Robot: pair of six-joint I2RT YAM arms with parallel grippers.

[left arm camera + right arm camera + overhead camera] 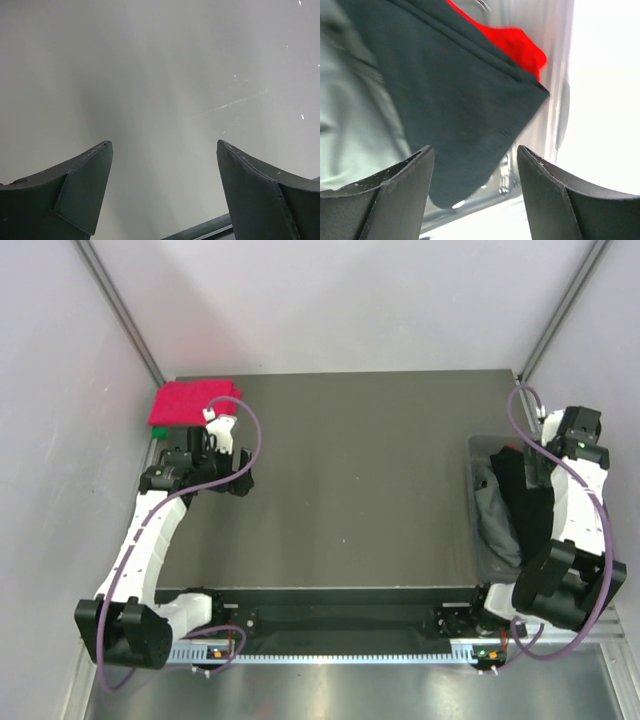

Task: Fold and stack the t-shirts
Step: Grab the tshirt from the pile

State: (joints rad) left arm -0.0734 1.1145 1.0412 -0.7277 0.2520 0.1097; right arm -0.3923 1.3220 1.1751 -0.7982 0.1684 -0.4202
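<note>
Now, L claw (162, 145) wide, arm stretched fwd, R claw (475, 149) part open — arm folded — over black tee (460, 90)

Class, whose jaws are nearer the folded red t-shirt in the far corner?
Left. The left jaws sit beside the red t-shirt; right jaws hang over the bin across the table.

Dark matte table top (350, 490) spreading between left jaws and right jaws, pale lilac-white walls (350, 300) beyond both, grey corner struts (122, 310), toothed metal rail (350, 652) at the arm bases, possibly brushed steel floor (350, 695), even light
</note>
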